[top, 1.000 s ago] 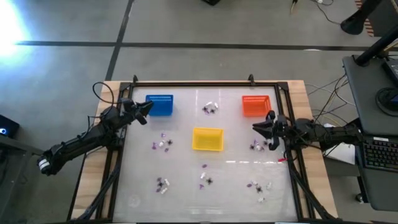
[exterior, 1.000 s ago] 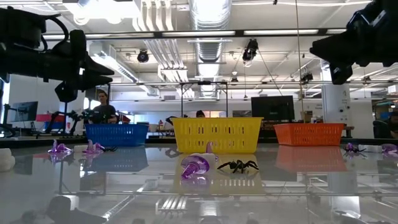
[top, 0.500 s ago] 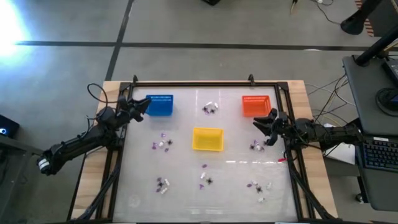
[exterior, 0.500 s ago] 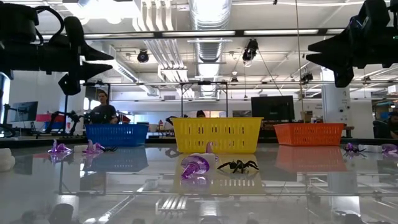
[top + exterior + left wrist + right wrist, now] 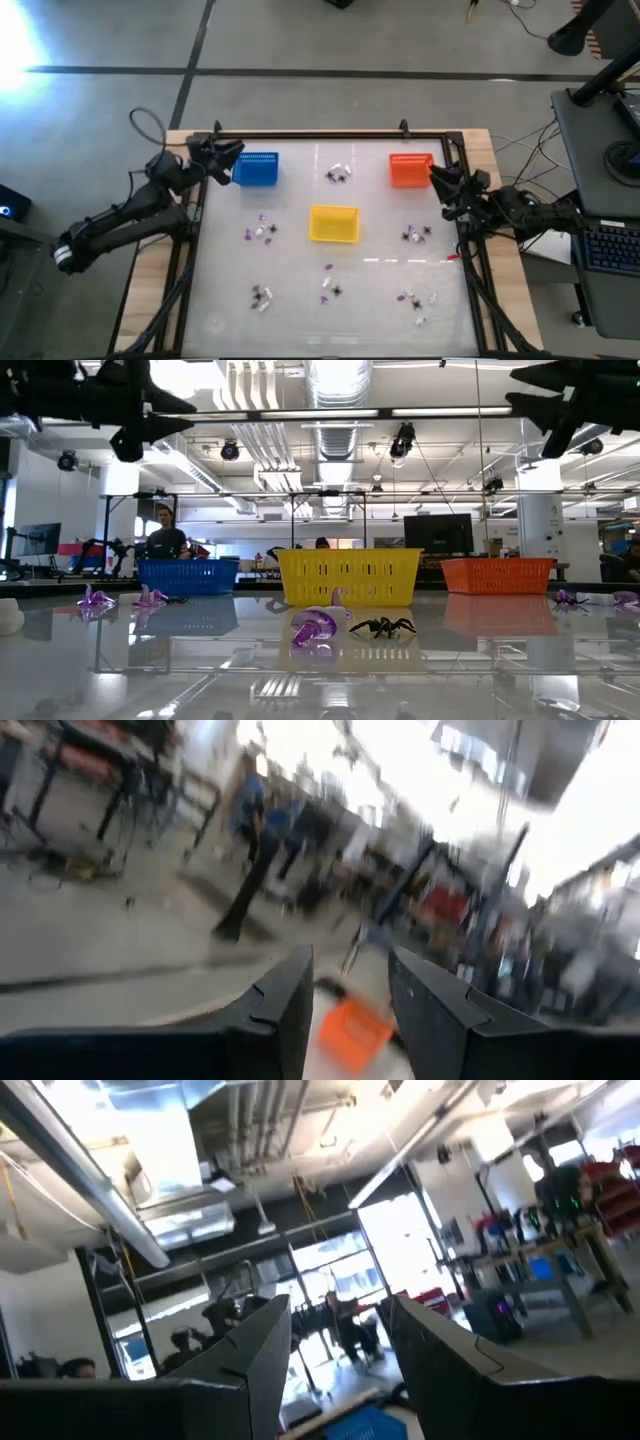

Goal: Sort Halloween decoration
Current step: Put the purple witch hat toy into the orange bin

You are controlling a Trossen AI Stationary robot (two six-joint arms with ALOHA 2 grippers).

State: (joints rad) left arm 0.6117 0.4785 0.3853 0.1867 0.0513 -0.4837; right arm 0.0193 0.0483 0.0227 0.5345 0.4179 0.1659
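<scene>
The high view is showing three mesh baskets, blue (image 5: 257,169), yellow (image 5: 333,223) and orange (image 5: 410,169), with trinkets (image 5: 260,232) lying scattered in clusters across the tabletop (image 5: 370,280). The low view is revealing a black spider (image 5: 384,626) beside a purple trinket (image 5: 315,631). The left gripper (image 5: 228,152) and right gripper (image 5: 441,180) are hanging empty, jaws released.

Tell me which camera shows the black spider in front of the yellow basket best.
The low view: the black spider sits close and sharp, legs visible, beside a purple trinket before the yellow basket. The high view shows it only as a dark speck. Neither wrist view shows it.

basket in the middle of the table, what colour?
Yellow mesh basket; clearest in the low view.
</scene>
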